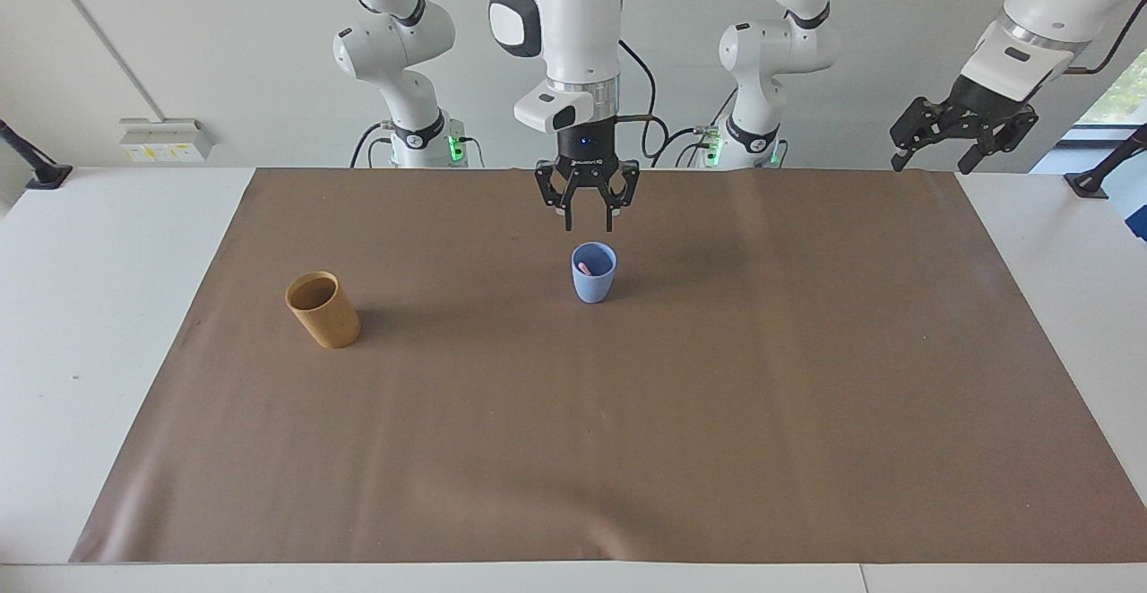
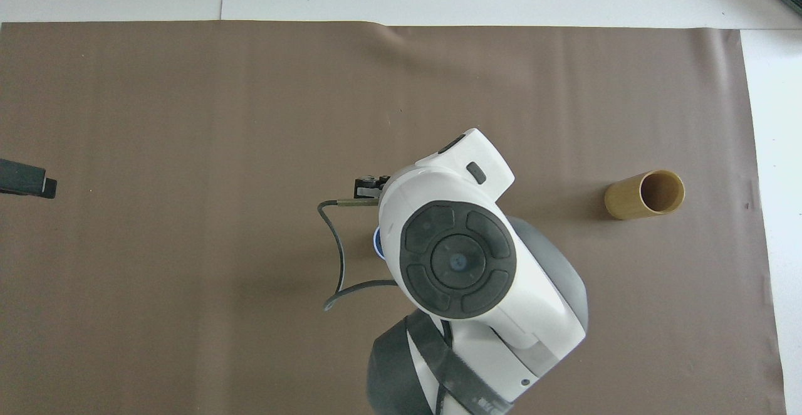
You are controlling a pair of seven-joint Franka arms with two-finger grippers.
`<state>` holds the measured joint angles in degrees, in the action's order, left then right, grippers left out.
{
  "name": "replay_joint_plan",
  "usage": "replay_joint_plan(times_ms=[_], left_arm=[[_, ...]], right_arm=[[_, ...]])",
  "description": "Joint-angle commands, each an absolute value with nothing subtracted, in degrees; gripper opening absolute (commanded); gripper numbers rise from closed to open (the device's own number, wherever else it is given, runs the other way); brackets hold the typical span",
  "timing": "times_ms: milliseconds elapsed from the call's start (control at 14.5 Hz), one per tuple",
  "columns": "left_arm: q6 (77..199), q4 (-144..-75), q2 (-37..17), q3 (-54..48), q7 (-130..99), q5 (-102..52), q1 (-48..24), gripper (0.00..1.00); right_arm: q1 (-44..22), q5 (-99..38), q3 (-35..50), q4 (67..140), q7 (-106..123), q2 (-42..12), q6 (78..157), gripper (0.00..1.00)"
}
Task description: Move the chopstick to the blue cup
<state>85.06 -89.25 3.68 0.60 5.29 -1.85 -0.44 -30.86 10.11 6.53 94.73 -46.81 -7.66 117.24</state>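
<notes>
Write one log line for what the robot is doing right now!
right tool: open, over blue cup | chopstick: in cup | left tool: open, waiting

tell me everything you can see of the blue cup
The blue cup is small, light blue, matte and handleless, tapering to a rounded base. It stands upright on the brown mat, mid-table, directly under the open right gripper, which does not touch it. A short pink piece of the chopstick shows inside its rim.

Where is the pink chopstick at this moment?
In the facing view, the chopstick lies inside the blue cup, under the right tool.
</notes>
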Motion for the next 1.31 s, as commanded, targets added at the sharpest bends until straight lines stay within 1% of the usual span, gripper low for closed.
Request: replay_joint_plan(times_ms=[0, 138, 344, 620, 826, 895, 1102, 1239], left_arm=[[85.2, -90.8, 5.1, 0.4, 4.7, -1.4, -0.1, 1.0], [85.2, -90.8, 5.1, 0.4, 4.7, -1.4, -0.1, 1.0], [85.2, -90.8, 5.1, 0.4, 4.7, -1.4, -0.1, 1.0], [85.2, -90.9, 5.1, 0.4, 4.7, -1.4, -0.1, 1.0], [85.2, -90.8, 5.1, 0.4, 4.7, -1.5, 0.0, 1.0], [85.2, -90.8, 5.1, 0.4, 4.6, -1.5, -0.1, 1.0], [85.3, -90.8, 5.1, 0.4, 4.7, -1.5, -0.1, 1.0], [85.3, -90.8, 5.1, 0.4, 4.7, -1.4, 0.0, 1.0]], right_arm=[[-30.5, 11.5, 6.6, 94.9, -48.5, -7.0, 117.7, 1.0], [-29.0, 11.4, 6.0, 93.3, -47.9, -6.2, 116.7, 1.0], [-24.4, 10.5, 6.0, 92.1, -46.1, -4.0, 113.5, 1.0], [-16.1, 5.2, 5.9, 89.0, -38.0, -1.7, 105.3, 1.0], [-14.2, 3.7, 5.7, 84.9, -35.5, -1.4, 97.8, 1.0], [-12.4, 2.5, 5.7, 84.1, -35.2, -0.8, 96.0, 1.0], [-6.4, -1.4, 5.7, 83.9, -33.6, 1.7, 93.2, 1.0], [-3.9, -1.8, 5.6, 83.9, -31.3, 3.1, 91.7, 1.0]])
